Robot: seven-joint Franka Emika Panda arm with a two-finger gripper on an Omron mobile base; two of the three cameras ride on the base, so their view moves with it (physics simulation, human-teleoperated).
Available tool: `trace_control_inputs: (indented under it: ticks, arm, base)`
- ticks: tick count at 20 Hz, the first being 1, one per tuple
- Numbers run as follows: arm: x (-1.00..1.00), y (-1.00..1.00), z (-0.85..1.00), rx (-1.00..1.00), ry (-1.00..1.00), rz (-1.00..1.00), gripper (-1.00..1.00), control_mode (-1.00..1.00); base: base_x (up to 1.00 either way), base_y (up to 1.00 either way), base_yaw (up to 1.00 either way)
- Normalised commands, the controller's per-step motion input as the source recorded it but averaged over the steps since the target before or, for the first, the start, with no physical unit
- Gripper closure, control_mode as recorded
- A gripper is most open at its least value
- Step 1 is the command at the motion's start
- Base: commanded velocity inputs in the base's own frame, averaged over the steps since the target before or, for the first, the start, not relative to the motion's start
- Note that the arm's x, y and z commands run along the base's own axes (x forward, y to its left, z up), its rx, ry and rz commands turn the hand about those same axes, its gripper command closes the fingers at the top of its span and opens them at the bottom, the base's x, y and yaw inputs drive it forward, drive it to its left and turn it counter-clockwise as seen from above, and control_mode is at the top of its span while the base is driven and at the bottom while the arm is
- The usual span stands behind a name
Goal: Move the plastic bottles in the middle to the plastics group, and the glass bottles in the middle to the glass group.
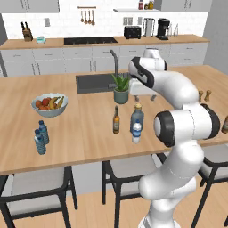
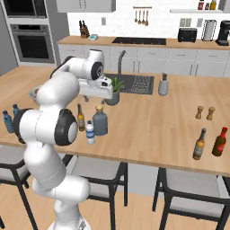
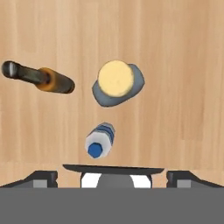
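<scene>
Three bottles stand in the middle of the wooden island. They are a small clear water bottle (image 1: pixel 136 132) (image 3: pixel 100 140) with a blue-and-white label, a tall grey-blue bottle (image 1: pixel 137 116) (image 3: pixel 117 83) with a tan cap, and a slim amber bottle (image 1: pixel 116 120) (image 3: pixel 43 78). My gripper (image 1: pixel 144 96) (image 2: pixel 96 95) (image 3: pixel 112 177) hangs open well above them, looking straight down, and holds nothing. The two blue-tinted plastic bottles (image 1: pixel 41 136) (image 2: pixel 10 117) stand at the island's left. A brown glass bottle (image 2: pixel 199 144) (image 1: pixel 225 124) stands at the right.
A fruit bowl (image 1: pixel 49 104) sits at the left. A potted plant (image 1: pixel 121 88) and the sink (image 1: pixel 93 83) lie behind the middle bottles. Two wooden shakers (image 2: pixel 205 112), a red bottle (image 2: pixel 219 142) and a grey soap dispenser (image 2: pixel 163 85) stand to the right. Stools (image 1: pixel 38 182) line the front edge.
</scene>
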Motion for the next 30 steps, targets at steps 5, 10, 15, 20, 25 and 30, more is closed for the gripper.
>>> trace_control_inputs:
  ticks: [5,10,15,20,25,30]
  arm:
    - [0.0,0.01,-0.32,0.0,0.0,0.0,-1.0,-1.0]
    - [0.04,0.11,-0.33,0.0,0.0,0.0,-1.0,-1.0]
    - [0.24,0.09,-0.25,0.0,0.0,0.0,-1.0,-1.0]
    - [0.36,0.01,-0.08,0.0,0.0,0.0,-1.0,-1.0]
    - [0.3,-0.01,-0.08,-0.01,0.0,0.0,-1.0,-1.0]
    - [0.23,-0.01,-0.17,-0.04,0.0,0.0,-1.0,-1.0]
  base:
    - [0.0,0.0,0.0]
    - [0.0,0.0,0.0]
    - [0.0,0.0,0.0]
    - [0.0,0.0,0.0]
    - [0.0,0.0,0.0]
    - [0.0,0.0,0.0]
